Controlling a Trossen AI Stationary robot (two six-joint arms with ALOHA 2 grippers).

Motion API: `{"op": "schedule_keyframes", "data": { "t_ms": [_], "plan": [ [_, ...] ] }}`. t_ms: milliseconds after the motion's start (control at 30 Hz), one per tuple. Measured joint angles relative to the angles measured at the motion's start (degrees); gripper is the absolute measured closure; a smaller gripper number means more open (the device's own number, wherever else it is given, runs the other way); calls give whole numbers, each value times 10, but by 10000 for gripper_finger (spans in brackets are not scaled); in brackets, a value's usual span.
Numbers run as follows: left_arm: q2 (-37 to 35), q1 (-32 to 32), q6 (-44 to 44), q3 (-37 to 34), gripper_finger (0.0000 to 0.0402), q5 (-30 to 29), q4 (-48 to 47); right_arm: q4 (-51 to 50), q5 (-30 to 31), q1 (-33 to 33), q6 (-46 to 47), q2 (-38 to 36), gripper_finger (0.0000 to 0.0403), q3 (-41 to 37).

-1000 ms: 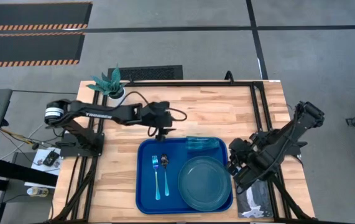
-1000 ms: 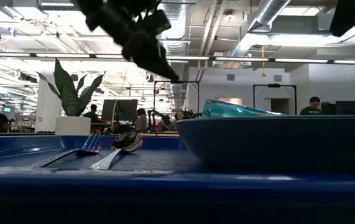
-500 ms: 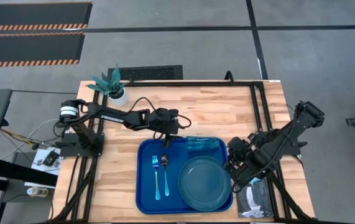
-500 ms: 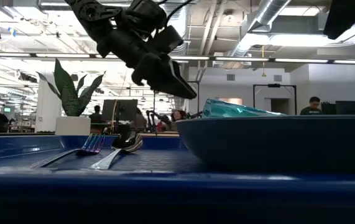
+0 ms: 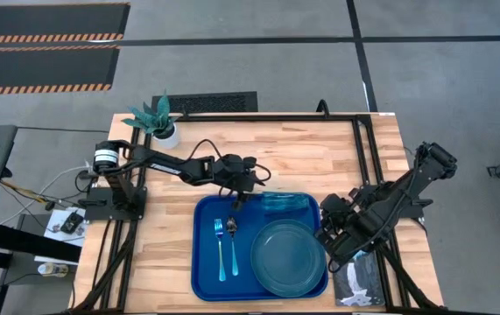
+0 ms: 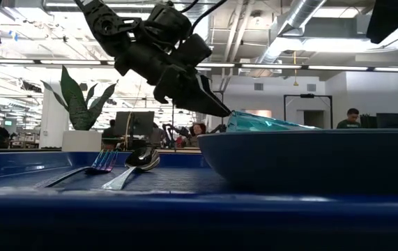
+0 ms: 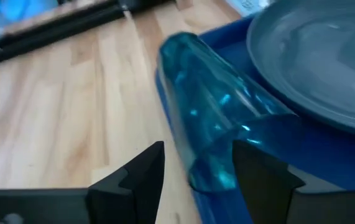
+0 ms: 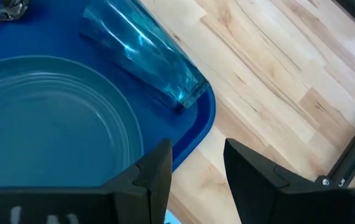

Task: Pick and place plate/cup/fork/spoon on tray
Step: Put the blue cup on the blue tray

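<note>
The blue tray (image 5: pixel 206 271) holds the teal plate (image 5: pixel 288 256), the fork (image 5: pixel 220 249) and the spoon (image 5: pixel 232 243). The translucent cup (image 5: pixel 283 203) lies on its side on the tray floor along the far rim, just beyond the plate; it also shows in the left wrist view (image 7: pixel 208 106) and the right wrist view (image 8: pixel 140 53). My left gripper (image 5: pixel 242 194) is open, its fingers at the cup's left end (image 7: pixel 199 152). My right gripper (image 8: pixel 196 155) is open and empty by the tray's right rim (image 5: pixel 333 236). My left gripper comes slanting down from the table's left at the cup's near end (image 7: pixel 214 177). One finger (image 7: pixel 261 171) stands in front of the cup's wall, the other (image 7: pixel 140 174) beside it over the wood. I cannot tell whether either touches the cup.
A white pot with a teal plant (image 5: pixel 158 121) stands at the table's far left corner. A small book (image 5: pixel 359 284) lies at the near right, beside the tray. Black frame rails (image 5: pixel 363 149) run along the table's edges. People show in the room beyond (image 6: pixel 352 117).
My left gripper has gone toward the table's right edge and down, from above the tray's far left corner to the cup's left end. The cup, plate, fork and spoon have stayed where they were.
</note>
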Motion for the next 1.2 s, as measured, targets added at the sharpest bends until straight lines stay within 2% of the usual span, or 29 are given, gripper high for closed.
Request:
{"op": "schedule_keyframes", "data": {
  "t_ms": [200, 367, 600, 933, 1133, 1200],
  "plan": [
    [31, 0, 1, 11, 224, -4, 44, 1, 0, 2, 0, 0, 234, 0],
    [66, -5, 1, 37, 224, -4, 26, 6, 0, 2, 0, 0, 234, 0],
    [65, -16, 2, 47, 228, -3, 30, 6, 0, 2, 0, 0, 234, 0],
    [65, -15, 7, 50, 304, 2, 52, 12, 0, 2, 0, 0, 234, 0],
    [65, -18, 8, 50, 385, -7, 42, 14, 0, 2, 0, 0, 234, 0],
    [65, -18, -1, 58, 394, -15, 35, 14, 0, 2, 0, 0, 234, 0]
  ]
}}
